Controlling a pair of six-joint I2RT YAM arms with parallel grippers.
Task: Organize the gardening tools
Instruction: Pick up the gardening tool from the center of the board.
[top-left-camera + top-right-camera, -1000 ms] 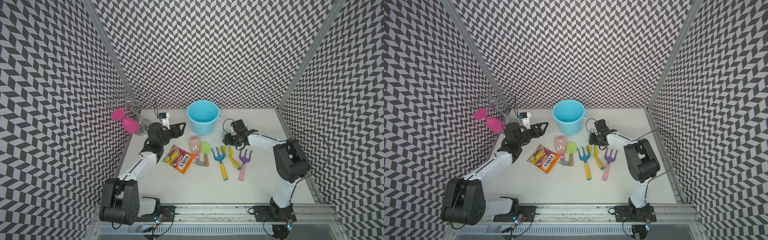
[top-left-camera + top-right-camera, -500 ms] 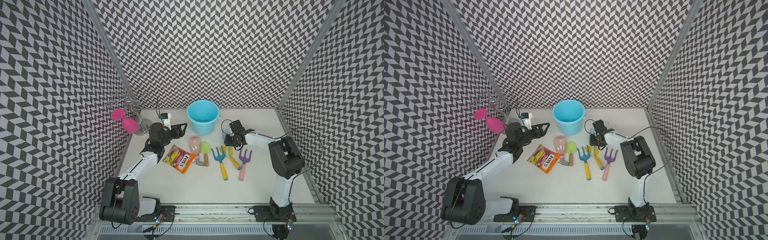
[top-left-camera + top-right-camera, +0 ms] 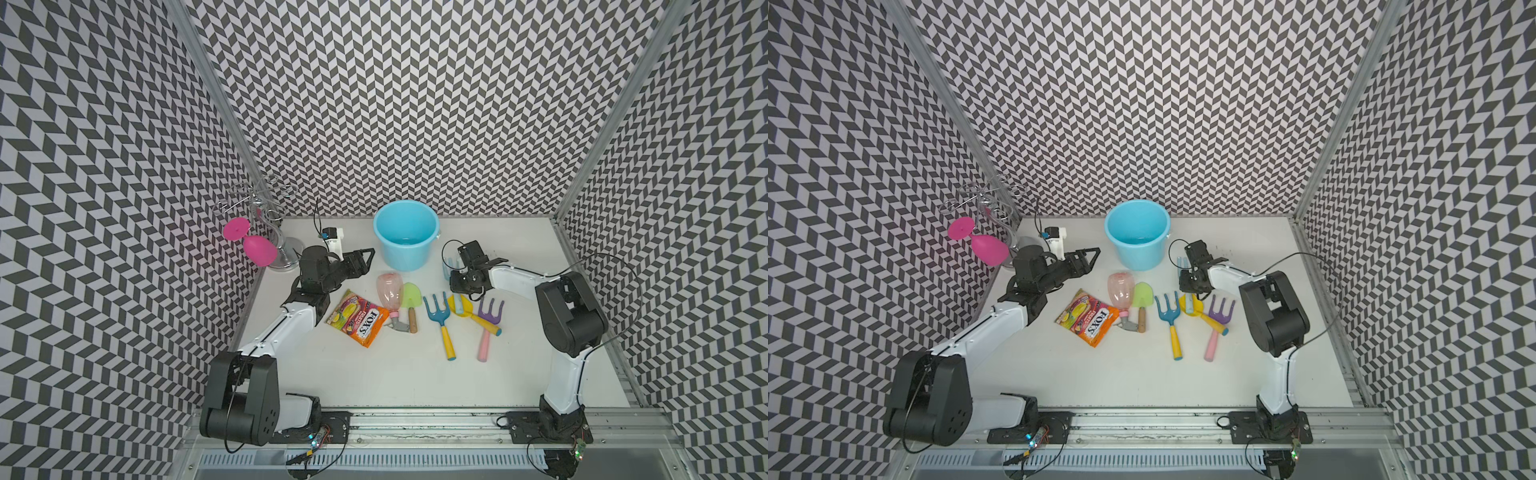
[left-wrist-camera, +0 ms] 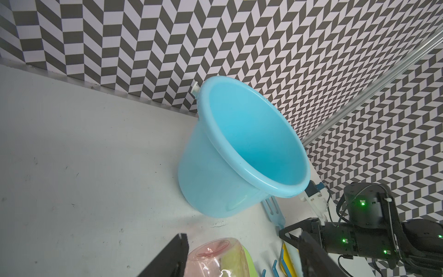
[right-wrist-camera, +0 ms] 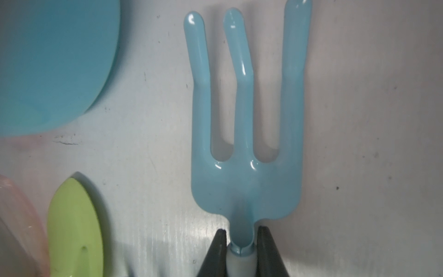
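On the table (image 3: 374,374), nearest the lower edge in both top views, the teal fork (image 3: 438,322) and purple fork (image 3: 489,312) lie right of centre, handles pointing down-frame. The yellow trowel (image 3: 471,311) lies between them, its orange handle crossing the purple fork's pink one. Left of them lies the bag (image 3: 357,323), and just to its right the bottle (image 3: 390,291) and green trowel (image 3: 410,295) lie side by side, touching. A little further up, the right gripper (image 5: 241,237) is clenched on the blue fork (image 5: 244,187). In the right wrist view its fingers (image 5: 219,251) pinch the narrow neck below the tines. That fork's handle end rests on the yellow trowel's blade, and its tines point up-frame beside the bucket (image 3: 405,257). Left of centre, the left gripper (image 3: 368,261) hangs released, jaws spread and grasping nothing, aimed toward the bucket. The bucket stands upright at the back centre. At the far left corner a pink glass (image 3: 259,249) hangs from a wire rack (image 3: 266,199).
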